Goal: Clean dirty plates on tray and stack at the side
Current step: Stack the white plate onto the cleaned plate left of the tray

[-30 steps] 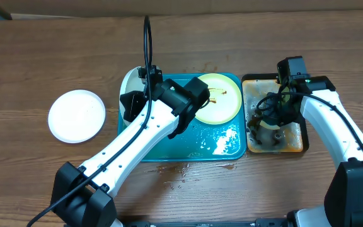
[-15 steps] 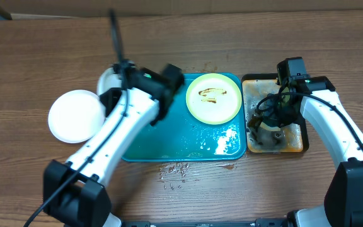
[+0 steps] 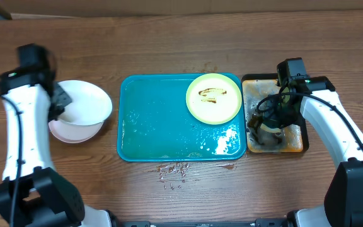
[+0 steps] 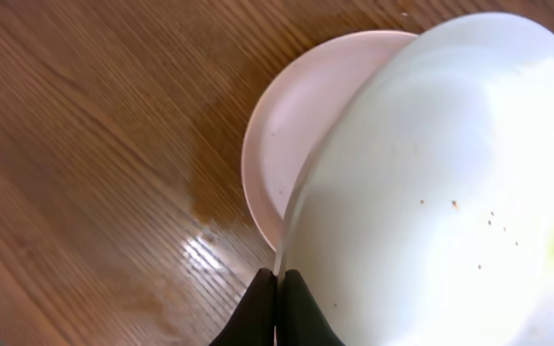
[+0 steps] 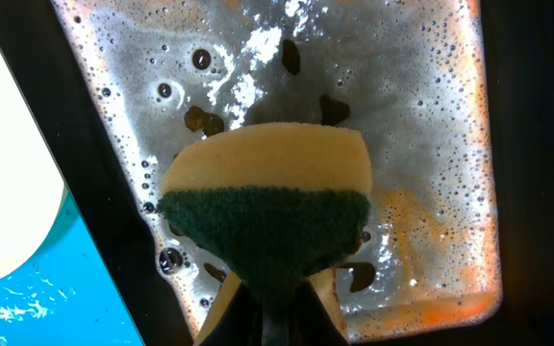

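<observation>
My left gripper [image 4: 279, 281] is shut on the rim of a white plate [image 4: 431, 192], which tilts over a second white plate [image 4: 282, 135] lying on the wood left of the tray. From overhead the held plate [image 3: 87, 101] overlaps the lower one [image 3: 74, 131], with the left gripper [image 3: 60, 101] at its left edge. A pale yellow-green plate [image 3: 214, 98] with a brown smear lies in the far right corner of the wet teal tray [image 3: 162, 126]. My right gripper [image 5: 277, 303] is shut on a yellow and green sponge [image 5: 267, 207] over the small black tray.
The black-rimmed tray [image 3: 295, 146] holds foamy brown water and stands just right of the teal one. Drops of water [image 3: 175, 169] lie on the table in front of the teal tray. The table's back edge runs along the top.
My left arm has swung from over the teal tray to the far left, carrying the white plate to above the plate on the table. The right arm has stayed still.
</observation>
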